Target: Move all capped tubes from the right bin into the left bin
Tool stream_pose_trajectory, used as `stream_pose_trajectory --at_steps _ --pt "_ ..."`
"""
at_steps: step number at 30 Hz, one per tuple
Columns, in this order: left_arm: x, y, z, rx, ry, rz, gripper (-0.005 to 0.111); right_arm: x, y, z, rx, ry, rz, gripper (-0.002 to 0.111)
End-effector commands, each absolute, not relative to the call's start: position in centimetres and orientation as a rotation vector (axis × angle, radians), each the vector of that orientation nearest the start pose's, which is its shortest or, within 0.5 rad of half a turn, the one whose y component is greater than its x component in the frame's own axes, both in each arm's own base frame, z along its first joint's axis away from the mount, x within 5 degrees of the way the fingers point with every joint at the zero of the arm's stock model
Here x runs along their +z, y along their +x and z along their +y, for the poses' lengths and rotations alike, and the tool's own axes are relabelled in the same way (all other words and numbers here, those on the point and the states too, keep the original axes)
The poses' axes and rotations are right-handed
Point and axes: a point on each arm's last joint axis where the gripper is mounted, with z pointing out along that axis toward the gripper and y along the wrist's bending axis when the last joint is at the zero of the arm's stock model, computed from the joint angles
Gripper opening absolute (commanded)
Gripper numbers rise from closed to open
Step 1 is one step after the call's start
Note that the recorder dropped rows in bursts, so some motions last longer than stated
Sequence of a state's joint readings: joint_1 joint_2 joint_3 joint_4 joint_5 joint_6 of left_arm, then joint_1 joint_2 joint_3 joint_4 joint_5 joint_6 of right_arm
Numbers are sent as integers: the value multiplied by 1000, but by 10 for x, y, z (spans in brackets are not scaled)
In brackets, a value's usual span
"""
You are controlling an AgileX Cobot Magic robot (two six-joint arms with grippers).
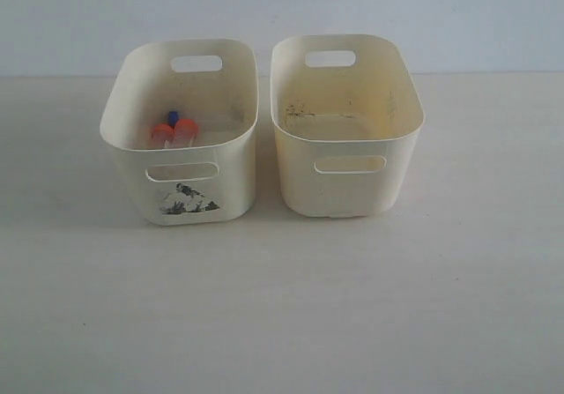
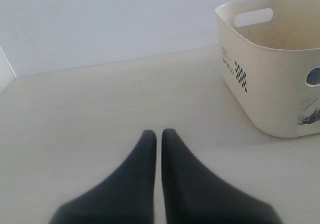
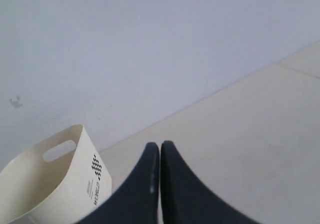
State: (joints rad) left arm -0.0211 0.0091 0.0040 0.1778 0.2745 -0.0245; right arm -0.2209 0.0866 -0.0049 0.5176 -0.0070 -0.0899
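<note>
In the left bin (image 1: 231, 160), the one with the dark smudge under its near slot, lie the capped tubes (image 1: 174, 130): two orange caps and one blue cap show over the near wall in the exterior view. Just right of it, close but apart, stands the right bin (image 1: 346, 191), plain-fronted, its scuffed floor showing. Both rest on the pale tabletop (image 1: 282, 306). The claws show only in the wrist views. The left claw (image 2: 158, 134) is clenched on nothing, well above bare tabletop, with the left bin beyond it; this view alone shows a checkered label on that bin's left side wall. The right claw (image 3: 159, 146) is likewise clenched and holds nothing, beside a cream bin (image 3: 50, 184) bearing the same label; which bin I cannot tell.
</note>
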Motion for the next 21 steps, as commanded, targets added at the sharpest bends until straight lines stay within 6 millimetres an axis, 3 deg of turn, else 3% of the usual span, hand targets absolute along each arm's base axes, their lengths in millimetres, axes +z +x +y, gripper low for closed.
stream_pose_trajectory --at_steps 1,7,10,16,21 --pt "190 56 3 123 102 1742 4 210 61 -14 111 461 1479 0" --pt "190 56 3 123 102 1745 4 186 57 -9 80 422 1749 0" --pt "190 56 3 123 102 1745 4 184 53 -11 144 550 1727 0" --pt "190 56 3 123 102 1745 4 184 54 0 297 383 1776 0" --pt "190 56 3 123 102 1745 4 184 54 2 315 361 1782 0"
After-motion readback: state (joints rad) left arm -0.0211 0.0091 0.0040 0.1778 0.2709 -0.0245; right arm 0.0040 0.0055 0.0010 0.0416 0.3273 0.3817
